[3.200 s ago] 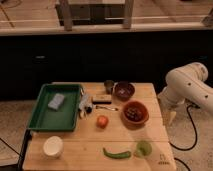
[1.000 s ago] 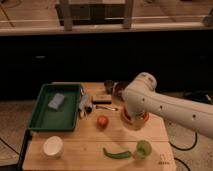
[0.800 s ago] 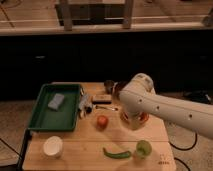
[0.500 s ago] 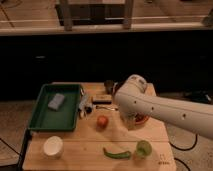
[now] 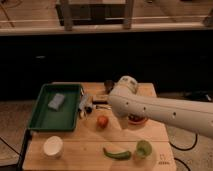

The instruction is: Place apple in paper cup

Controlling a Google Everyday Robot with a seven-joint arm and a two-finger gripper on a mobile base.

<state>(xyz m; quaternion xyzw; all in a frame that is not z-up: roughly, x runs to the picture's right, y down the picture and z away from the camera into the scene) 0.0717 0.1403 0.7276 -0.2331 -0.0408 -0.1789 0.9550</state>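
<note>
The apple [image 5: 102, 120], small and red, lies on the wooden table [image 5: 75, 159] near its middle. The white paper cup [image 5: 52, 146] stands upright at the front left, apart from the apple. My white arm [image 5: 155, 111] reaches in from the right, and its rounded end is above the table just right of the apple. My gripper does not show; I see only the arm's white links.
A green tray [image 5: 45, 117] holding a blue sponge [image 5: 56, 100] sits at the left. A grey object [image 5: 85, 105] lies beside the tray. A green pepper [image 5: 116, 153] and a green cup [image 5: 143, 148] are at the front. The arm partly covers a red bowl [image 5: 137, 120].
My arm has swung from the right side leftward across the table and now covers the bowls. The apple and the paper cup have not moved.
</note>
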